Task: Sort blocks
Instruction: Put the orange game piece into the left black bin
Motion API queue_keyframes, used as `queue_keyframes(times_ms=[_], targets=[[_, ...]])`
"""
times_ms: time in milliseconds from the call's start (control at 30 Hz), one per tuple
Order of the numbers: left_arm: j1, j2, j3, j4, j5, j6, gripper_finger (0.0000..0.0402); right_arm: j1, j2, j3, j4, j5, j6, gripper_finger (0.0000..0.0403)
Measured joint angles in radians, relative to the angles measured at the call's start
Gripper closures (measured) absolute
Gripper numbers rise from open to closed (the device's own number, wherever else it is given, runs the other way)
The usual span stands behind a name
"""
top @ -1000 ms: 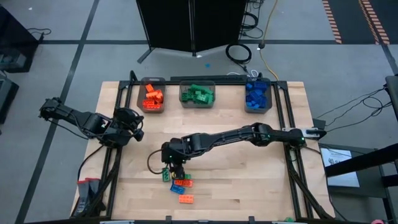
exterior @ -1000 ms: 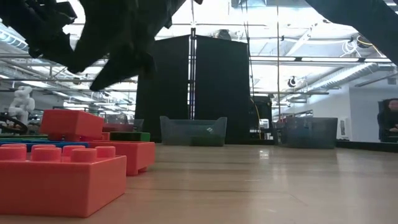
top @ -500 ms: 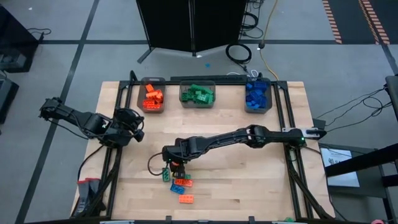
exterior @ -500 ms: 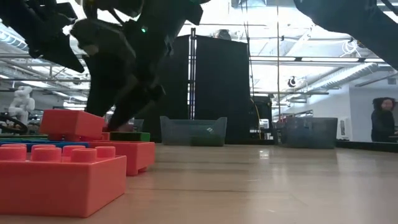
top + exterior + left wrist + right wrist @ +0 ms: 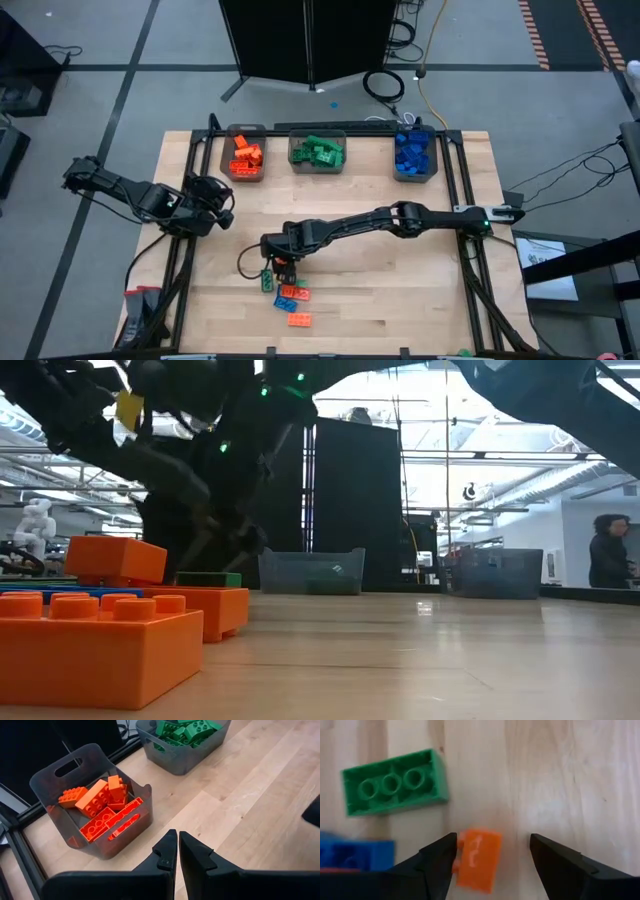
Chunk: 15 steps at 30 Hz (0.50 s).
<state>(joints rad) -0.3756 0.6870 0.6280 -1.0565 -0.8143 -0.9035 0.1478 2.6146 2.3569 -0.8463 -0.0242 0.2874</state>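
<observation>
Left gripper (image 5: 176,851): parked at the left table edge near the orange bin (image 5: 244,154), fingers pressed together, holding nothing. No change over the last second.

Bins along the far edge, left to right: orange, green bin (image 5: 317,152), blue bin (image 5: 414,154); each holds blocks of its own colour.

Right gripper (image 5: 492,854): reached across to the loose blocks (image 5: 288,296) at the near-centre of the table. Over the last second it has dropped from above the pile to just over the wood. Fingers spread wide, nothing gripped yet. Wrist view: a small orange block (image 5: 479,858) lies between the fingers, touching or nearly touching one of them; the other finger stands clear. A green block (image 5: 394,782) lies just beyond, a blue block (image 5: 355,855) to the side.

Judgement: the descent reads as the approach for a pick of the orange block. Closing comes next, then carry to the orange bin. Several loose blocks are left to sort.
</observation>
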Motion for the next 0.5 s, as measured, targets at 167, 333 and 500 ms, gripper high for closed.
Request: queue_keyframes(times_ms=[167, 333, 500], targets=[[0.0, 0.0, 0.0, 0.0, 0.001, -0.005, 0.0378, -0.003, 0.017, 0.001, 0.002, 0.0, -0.001, 0.0182], [0.0, 0.005, 0.0, 0.0, 0.001, -0.005, 0.0378, -0.003, 0.018, 0.002, -0.008, 0.009, -0.012, 0.0233], [0.0, 0.005, 0.0, 0.0, 0.001, -0.003, 0.0378, -0.004, 0.018, 0.002, -0.016, 0.006, -0.009, 0.0324]])
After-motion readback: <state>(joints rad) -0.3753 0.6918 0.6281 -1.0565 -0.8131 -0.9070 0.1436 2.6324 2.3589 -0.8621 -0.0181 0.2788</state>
